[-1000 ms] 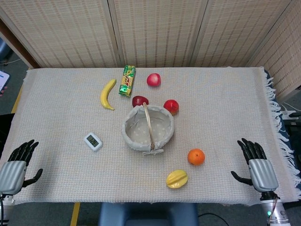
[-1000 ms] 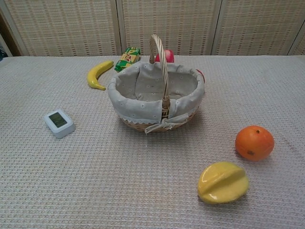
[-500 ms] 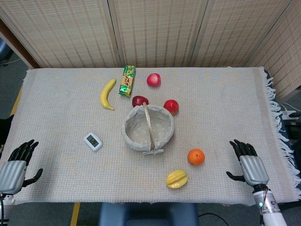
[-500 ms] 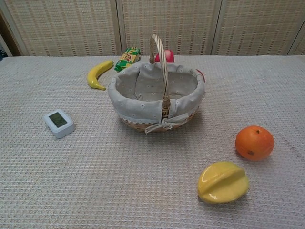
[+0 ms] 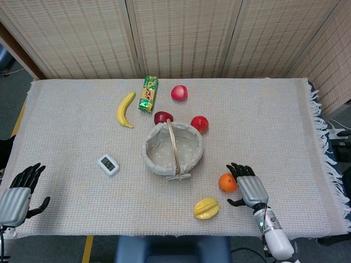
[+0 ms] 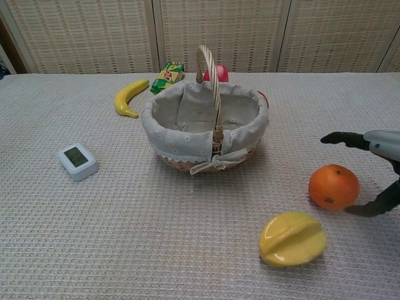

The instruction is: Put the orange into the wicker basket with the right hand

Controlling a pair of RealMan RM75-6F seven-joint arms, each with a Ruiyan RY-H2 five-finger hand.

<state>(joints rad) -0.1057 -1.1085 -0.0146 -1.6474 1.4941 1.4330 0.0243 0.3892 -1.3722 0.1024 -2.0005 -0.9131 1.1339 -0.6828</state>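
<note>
The orange (image 5: 227,182) (image 6: 334,186) lies on the cloth, right of and nearer than the wicker basket (image 5: 154,157) (image 6: 164,132). The basket has a pale cloth lining and an upright handle, and nothing shows inside it. My right hand (image 5: 248,187) (image 6: 375,169) is open just to the right of the orange, fingers spread above it and thumb low beside it; I cannot tell whether it touches the fruit. My left hand (image 5: 17,194) is held open above the table's near left corner, far from everything.
A yellow starfruit-like piece (image 5: 206,208) (image 6: 292,238) lies just in front of the orange. Behind the basket are red apples (image 5: 199,123), a pink fruit (image 5: 179,92), a banana (image 5: 125,109) and a green packet (image 5: 148,93). A small timer (image 5: 108,164) sits left of the basket.
My right hand has moved left across the cloth from the table's right edge to just beside the orange, and now shows in the chest view. The orange and left hand have not moved.
</note>
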